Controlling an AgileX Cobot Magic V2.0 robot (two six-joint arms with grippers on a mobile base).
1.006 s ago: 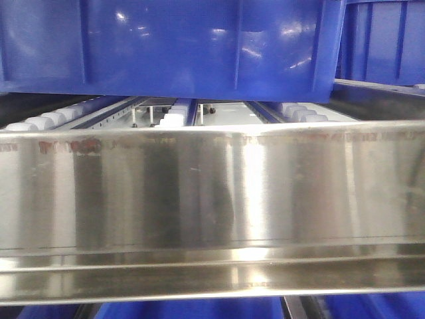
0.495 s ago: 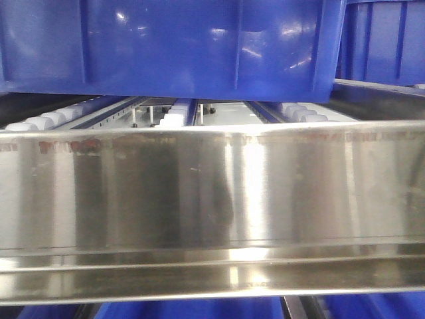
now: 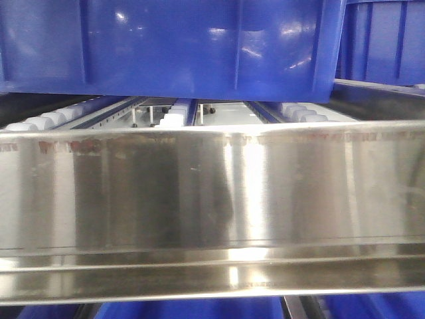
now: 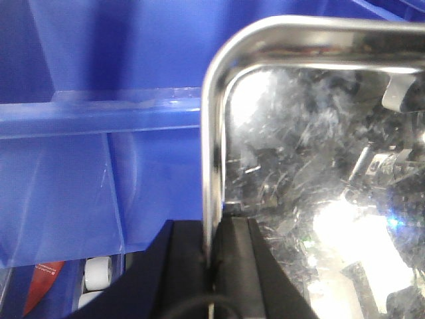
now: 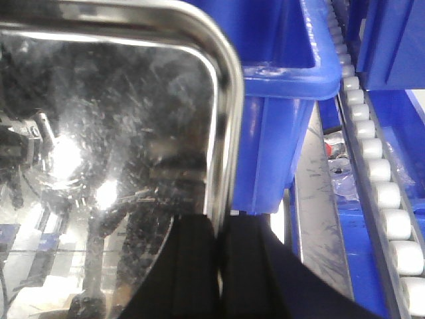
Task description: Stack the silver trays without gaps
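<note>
Only glints on the tray's side (image 3: 212,199) shift since a second ago; the left gripper (image 4: 214,247) and right gripper (image 5: 219,242) jaws pinch the silver tray (image 4: 299,133) beside the blue bin (image 5: 279,133), so level, even lowering should nest it flush.

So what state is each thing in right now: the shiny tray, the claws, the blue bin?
Shiny silver steel tray: held by its rolled rim.
Left black gripper: shut on the tray rim.
Right black gripper: shut on the tray rim.
Big blue plastic bin: upright, contents hidden.
Long brushed-steel tray side: level.
</note>
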